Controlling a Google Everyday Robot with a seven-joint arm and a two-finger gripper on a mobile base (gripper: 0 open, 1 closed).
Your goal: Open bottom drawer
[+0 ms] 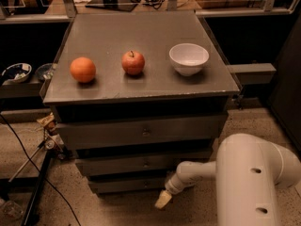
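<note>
Camera view: grey cabinet (pixel 141 32) carries an orange (pixel 83 69) near the top's left edge, an apple (pixel 133 62) mid-top and a white bowl (pixel 189 58) toward the right edge, all in a row and apart from each other. The bottom drawer (pixel 124 184) is the lowest front, under the middle drawer (pixel 117 165) and top drawer (pixel 103 134), sitting just above the floor (pixel 117 211) with no visible gap pulled out. The gripper (pixel 163 200) hangs low off the white arm (pixel 244 182), just beside the bottom drawer's right end and below its front edge; contact unclear, and can't tell if it's spread or closed.
</note>
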